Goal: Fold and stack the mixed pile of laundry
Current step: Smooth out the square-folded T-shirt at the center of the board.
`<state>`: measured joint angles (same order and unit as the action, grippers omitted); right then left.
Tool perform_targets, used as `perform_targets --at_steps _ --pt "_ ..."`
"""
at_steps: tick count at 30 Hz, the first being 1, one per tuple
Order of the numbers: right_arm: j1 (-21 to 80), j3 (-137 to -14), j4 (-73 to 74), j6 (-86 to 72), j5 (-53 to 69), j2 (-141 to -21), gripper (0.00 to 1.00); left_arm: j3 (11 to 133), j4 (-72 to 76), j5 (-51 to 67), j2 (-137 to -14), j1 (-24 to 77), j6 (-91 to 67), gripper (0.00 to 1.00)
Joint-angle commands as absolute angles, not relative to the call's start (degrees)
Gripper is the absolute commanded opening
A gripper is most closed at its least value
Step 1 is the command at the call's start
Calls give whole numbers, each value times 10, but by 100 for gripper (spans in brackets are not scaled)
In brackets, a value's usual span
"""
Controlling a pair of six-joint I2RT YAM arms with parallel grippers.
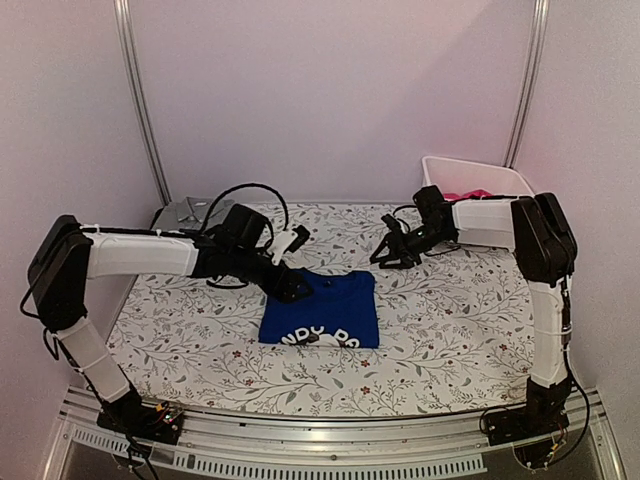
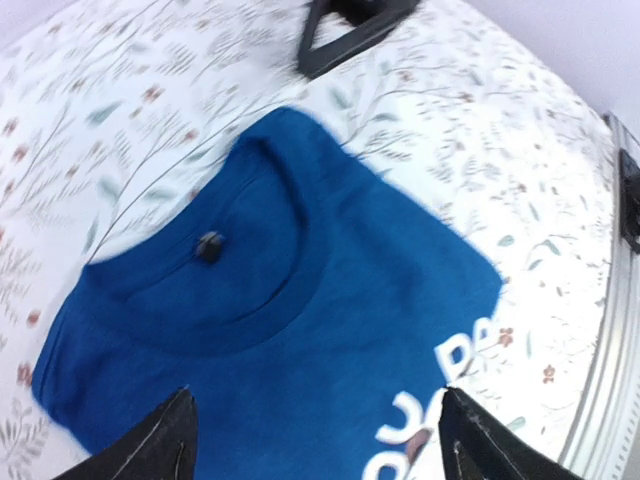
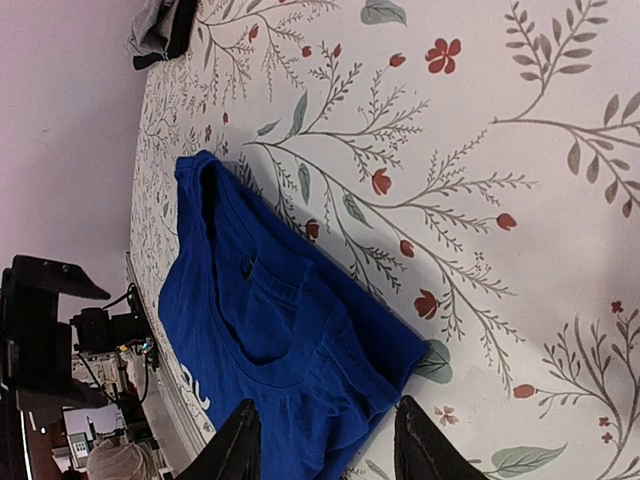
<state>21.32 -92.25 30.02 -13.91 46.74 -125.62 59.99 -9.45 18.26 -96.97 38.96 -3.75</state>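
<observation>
Shirt, blue and folded, lies flat on the surface, apart from the stack at the far left; left fingers spread above its collar, right fingers apart near its corner, both empty.

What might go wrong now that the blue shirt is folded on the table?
1. The left gripper hangs open over the collar of the blue shirt; if it dips or drags, it might snag the cloth and spoil the fold.
2. The right gripper, also open, sits close by the shirt's far right corner and might catch it.
3. The grey shirt lies folded in the far left corner, maybe an awkward reach.
</observation>
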Motion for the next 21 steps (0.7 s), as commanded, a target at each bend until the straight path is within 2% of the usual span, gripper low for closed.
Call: perform_targets --at_steps 1,6,11,14,18,21 --pt "215 -927 320 -125 497 -1292 44 640 -43 200 -1013 472 30 81" --pt "215 -925 323 -126 486 -1297 44 718 -32 181 -1107 544 47 76" --pt "214 -933 317 -131 495 -1303 40 779 -29 152 -1177 568 49 73" --pt "214 -943 314 -132 502 -1312 38 787 -22 167 -1201 571 58 72" --pt "214 -959 314 -131 514 -1334 35 766 -33 203 -1219 576 76 65" --pt "215 -967 314 -126 539 -1345 28 730 -26 225 -1210 576 85 64"
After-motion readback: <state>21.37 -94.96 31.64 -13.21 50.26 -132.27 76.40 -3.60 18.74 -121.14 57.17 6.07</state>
